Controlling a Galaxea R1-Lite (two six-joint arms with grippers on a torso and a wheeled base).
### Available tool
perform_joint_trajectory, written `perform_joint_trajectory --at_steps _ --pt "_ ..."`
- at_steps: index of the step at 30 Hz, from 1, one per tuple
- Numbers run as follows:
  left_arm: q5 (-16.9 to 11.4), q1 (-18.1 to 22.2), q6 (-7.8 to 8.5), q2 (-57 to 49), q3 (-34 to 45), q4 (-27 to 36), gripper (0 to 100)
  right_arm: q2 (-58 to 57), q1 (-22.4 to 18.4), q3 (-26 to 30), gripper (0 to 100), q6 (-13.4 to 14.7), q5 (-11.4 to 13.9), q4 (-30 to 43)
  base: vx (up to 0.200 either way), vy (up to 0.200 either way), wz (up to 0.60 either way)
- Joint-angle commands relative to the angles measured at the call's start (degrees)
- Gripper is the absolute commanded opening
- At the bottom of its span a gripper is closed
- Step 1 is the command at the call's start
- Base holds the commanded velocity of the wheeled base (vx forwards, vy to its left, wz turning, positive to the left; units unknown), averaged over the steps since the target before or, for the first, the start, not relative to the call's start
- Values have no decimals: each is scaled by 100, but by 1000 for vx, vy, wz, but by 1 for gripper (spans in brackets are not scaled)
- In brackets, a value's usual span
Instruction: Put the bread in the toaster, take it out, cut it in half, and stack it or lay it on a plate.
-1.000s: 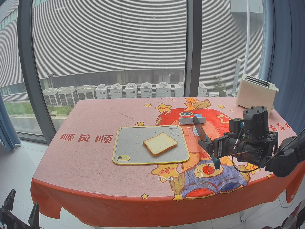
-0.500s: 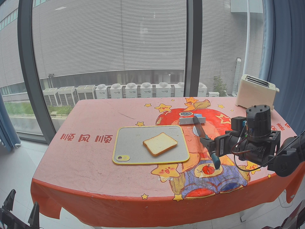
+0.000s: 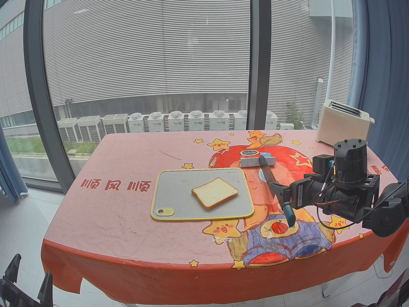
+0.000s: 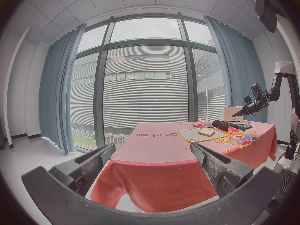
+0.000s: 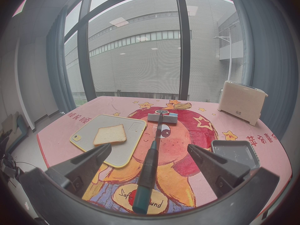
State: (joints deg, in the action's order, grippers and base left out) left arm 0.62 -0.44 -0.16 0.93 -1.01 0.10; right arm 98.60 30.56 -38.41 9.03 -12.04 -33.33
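1. Over the right half of the table [image 3: 128, 158], the right gripper [image 3: 279, 194] is hovering just above the knife [image 5: 149, 164], jaws spread wide and holding nothing. In the right wrist view the handle is running straight down the gap between them.
2. The knife is lying flat, teal handle end pointing at the robot, blade tip resting on a small grey knife rest [image 3: 257, 161].
3. The bread [image 3: 214, 192] is lying flat on the cutting board [image 3: 174, 192], just left of the knife and apart from it, whole and uncut.
4. The toaster [image 3: 343, 126] is sitting at the far right corner. I can't tell whether anything is in its slots.
5. A grey tray [image 5: 235, 142] is sitting near the right gripper. I'm reading it as the plate.
6. The left gripper [image 4: 152, 148] is hanging low off the front-left of the table, jaws apart, gripping nothing.
7. Step in hand, my read: cutting, at the knife pickup. Toasting is looking done, since the slice is on the board.
8. Next move is calling for a drop onto the handle, squeezing across it, lifting the blade off the rest, then swinging over the bread's middle. The round handle may roll.
9. Count: one bread slice, one knife, one rest, one board, one toaster, one tray, two grippers.
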Motion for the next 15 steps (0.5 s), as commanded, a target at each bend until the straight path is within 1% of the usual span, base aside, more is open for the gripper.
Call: perform_joint_trajectory --at_steps 1,15 --pt "-1 0 -2 -93 101 -1 100 -16 -6 0 100 2 9 2 0 0 0" --pt "-1 0 -2 -93 101 -1 100 2 2 27 100 2 0 11 0 0 0"
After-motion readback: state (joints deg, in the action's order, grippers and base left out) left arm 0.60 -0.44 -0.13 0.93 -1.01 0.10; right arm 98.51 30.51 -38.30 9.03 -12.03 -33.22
